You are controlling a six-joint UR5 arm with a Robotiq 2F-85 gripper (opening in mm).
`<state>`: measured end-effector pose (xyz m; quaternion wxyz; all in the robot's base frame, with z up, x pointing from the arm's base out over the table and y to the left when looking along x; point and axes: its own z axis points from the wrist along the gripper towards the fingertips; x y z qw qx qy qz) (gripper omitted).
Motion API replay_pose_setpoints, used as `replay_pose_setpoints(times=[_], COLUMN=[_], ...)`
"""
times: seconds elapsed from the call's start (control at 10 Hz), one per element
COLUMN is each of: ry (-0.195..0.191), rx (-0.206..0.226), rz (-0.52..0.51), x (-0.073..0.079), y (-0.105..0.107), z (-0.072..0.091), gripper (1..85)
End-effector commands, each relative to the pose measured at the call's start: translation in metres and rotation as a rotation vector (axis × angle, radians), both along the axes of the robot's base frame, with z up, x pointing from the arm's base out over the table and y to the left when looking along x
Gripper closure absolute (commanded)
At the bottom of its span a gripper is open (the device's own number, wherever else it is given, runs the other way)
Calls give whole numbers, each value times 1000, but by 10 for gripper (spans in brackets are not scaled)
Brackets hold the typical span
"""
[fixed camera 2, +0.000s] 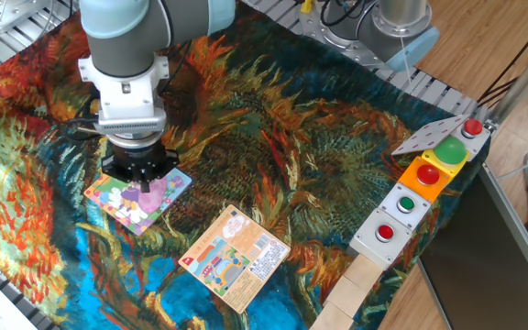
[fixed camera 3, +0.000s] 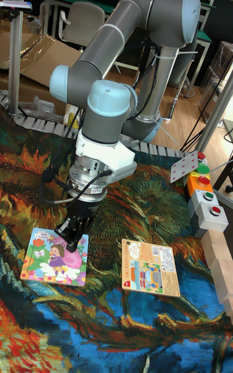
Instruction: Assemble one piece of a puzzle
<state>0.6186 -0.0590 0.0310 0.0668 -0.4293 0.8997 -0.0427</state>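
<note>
The puzzle (fixed camera 2: 128,202) lies flat on the painted cloth at the front left, a square cartoon board with a light-blue edge; the tall fixed view shows the puzzle (fixed camera 3: 48,258) too. My gripper (fixed camera 2: 143,182) hangs just above its far right corner, fingers pointing down. In the tall fixed view the gripper (fixed camera 3: 72,238) has its dark fingers shut, and I see nothing between them. I cannot make out the piece apart from the board's pink-lilac patch under the fingers.
An orange-peach printed card (fixed camera 2: 236,257) lies to the right of the board. A row of button boxes (fixed camera 2: 412,197) and wooden blocks (fixed camera 2: 351,291) lines the right edge. A second arm's base (fixed camera 2: 388,27) stands at the back.
</note>
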Motion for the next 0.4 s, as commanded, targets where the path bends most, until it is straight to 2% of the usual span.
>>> replay_pose_setpoints(times=[0.0,0.2,0.3], ry=[3,0,-3], rx=[26,13,27], rz=[-14,-19,-22], x=[1,4,6], y=[7,6,11], z=[3,4,5], gripper=[843,843,843])
